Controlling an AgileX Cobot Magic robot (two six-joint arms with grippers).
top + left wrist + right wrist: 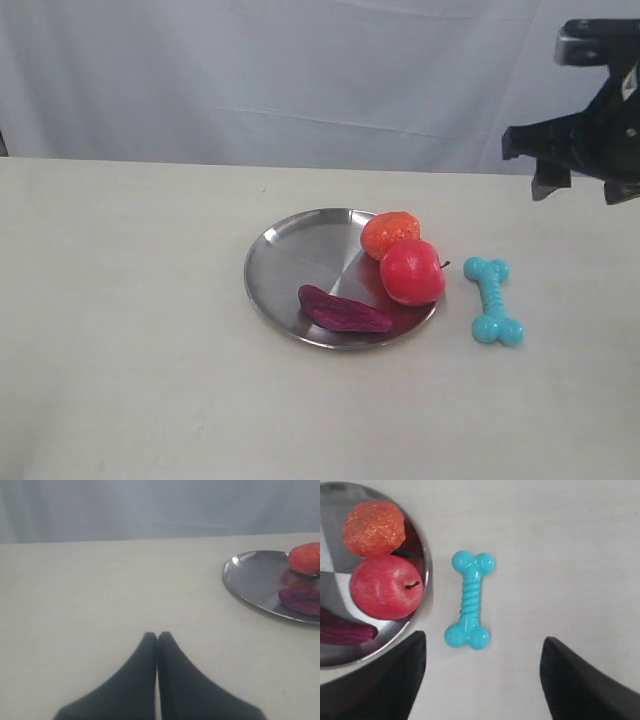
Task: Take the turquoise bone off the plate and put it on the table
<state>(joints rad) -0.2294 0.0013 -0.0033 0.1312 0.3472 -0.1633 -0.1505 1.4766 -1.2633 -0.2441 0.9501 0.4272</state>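
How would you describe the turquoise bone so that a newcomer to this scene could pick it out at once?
Start at the round silver plate in the middle of the pale table. On the tabletop off the plate's right rim in the exterior view, beside the red apple, lies the turquoise bone. It alone is bright blue-green, ribbed along its shaft and knobbed at both ends.

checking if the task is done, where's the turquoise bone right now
In the exterior view the turquoise bone lies flat on the table, just right of the plate and clear of its rim, nearest the red apple.
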